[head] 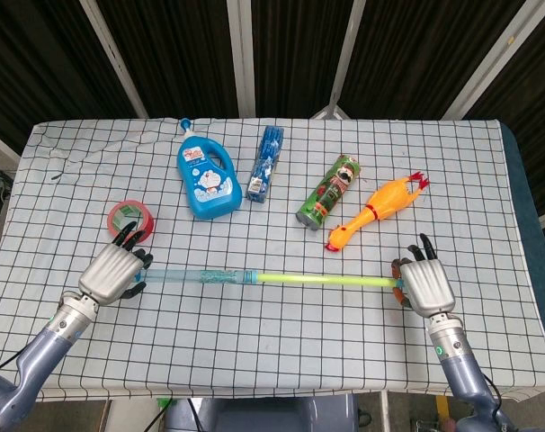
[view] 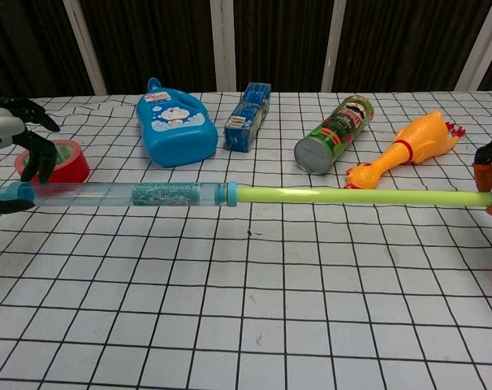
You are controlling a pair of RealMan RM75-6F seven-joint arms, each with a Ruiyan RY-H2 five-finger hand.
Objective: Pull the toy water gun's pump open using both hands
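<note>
I'm seeing bright, even overhead light on the surface (head: 281,333), soft faint shadows, dark background, everything sharp, no glare.
</note>
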